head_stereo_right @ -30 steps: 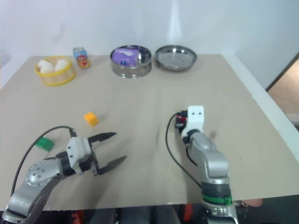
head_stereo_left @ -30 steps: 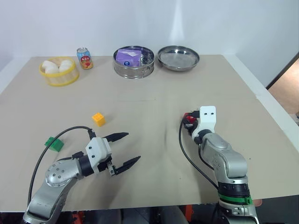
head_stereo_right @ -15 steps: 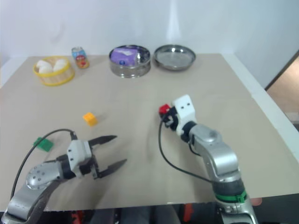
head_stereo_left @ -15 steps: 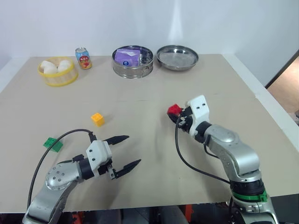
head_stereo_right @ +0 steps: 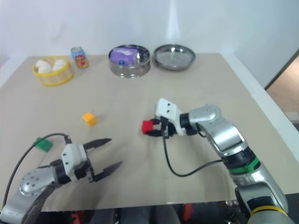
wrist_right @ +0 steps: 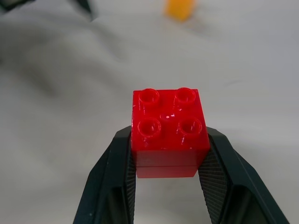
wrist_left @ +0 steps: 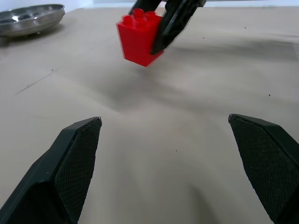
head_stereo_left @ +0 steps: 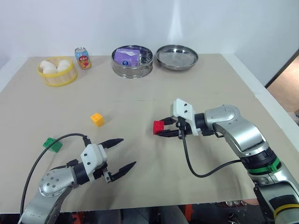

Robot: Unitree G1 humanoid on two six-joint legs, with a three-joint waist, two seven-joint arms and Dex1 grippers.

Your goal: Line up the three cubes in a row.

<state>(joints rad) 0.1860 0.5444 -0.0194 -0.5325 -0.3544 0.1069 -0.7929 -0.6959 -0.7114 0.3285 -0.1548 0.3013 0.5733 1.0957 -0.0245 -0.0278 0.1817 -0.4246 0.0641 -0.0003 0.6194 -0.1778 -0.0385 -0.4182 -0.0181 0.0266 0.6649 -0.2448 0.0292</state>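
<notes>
My right gripper is shut on the red cube, holding it just above the middle of the table and pointing toward my left side. The red cube sits studs-up between the black fingers. The yellow-orange cube rests on the table further left. The green cube lies near the left edge. My left gripper hovers open near the front edge, with nothing between its fingers; the red cube hangs ahead of it.
Along the far edge stand a yellow basket of white buns, a drink can, a steel pot holding a purple packet and an empty steel dish. A black cable loops below my right arm.
My right arm swung leftward and turned its wrist, carrying the red cube from the right of centre toward the middle. The left gripper stayed open and about where it was.
</notes>
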